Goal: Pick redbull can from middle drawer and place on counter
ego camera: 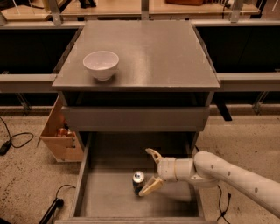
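Observation:
The redbull can (138, 180) stands upright on the floor of the open middle drawer (105, 197), silver lid up. My gripper (148, 171) reaches in from the right on a white arm. It is open, with one finger (154, 155) behind the can and the other (151, 187) touching or just beside the can's right side. The counter (157, 52) is the grey top of the cabinet, above the drawer.
A white bowl (101, 64) sits on the counter's left part. A closed drawer front (135, 118) lies above the open drawer. A wooden box (61, 133) stands on the floor at the left, with cables (13, 140) nearby. Wooden tabletops (113, 6) run along the back.

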You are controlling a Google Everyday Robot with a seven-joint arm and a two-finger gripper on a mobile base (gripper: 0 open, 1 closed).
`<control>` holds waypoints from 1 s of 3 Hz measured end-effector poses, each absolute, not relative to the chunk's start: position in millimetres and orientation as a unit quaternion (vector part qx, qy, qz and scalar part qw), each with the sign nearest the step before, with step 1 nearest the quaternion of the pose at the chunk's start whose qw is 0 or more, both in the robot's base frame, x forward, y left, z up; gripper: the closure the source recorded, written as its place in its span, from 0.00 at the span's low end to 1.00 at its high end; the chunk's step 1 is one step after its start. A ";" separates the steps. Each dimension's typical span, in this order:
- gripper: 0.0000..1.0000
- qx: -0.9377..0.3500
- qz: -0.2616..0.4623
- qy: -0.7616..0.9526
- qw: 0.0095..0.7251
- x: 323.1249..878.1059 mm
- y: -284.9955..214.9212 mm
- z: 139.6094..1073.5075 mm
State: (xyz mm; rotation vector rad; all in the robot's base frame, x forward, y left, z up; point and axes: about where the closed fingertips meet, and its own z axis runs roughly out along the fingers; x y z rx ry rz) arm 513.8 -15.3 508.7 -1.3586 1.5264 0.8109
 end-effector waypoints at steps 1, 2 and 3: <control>0.00 -0.551 0.337 0.622 0.442 514.5 -7.5 482.6; 0.17 -0.556 0.343 0.623 0.430 518.2 -3.1 459.0; 0.40 -0.563 0.347 0.618 0.426 522.5 0.5 442.2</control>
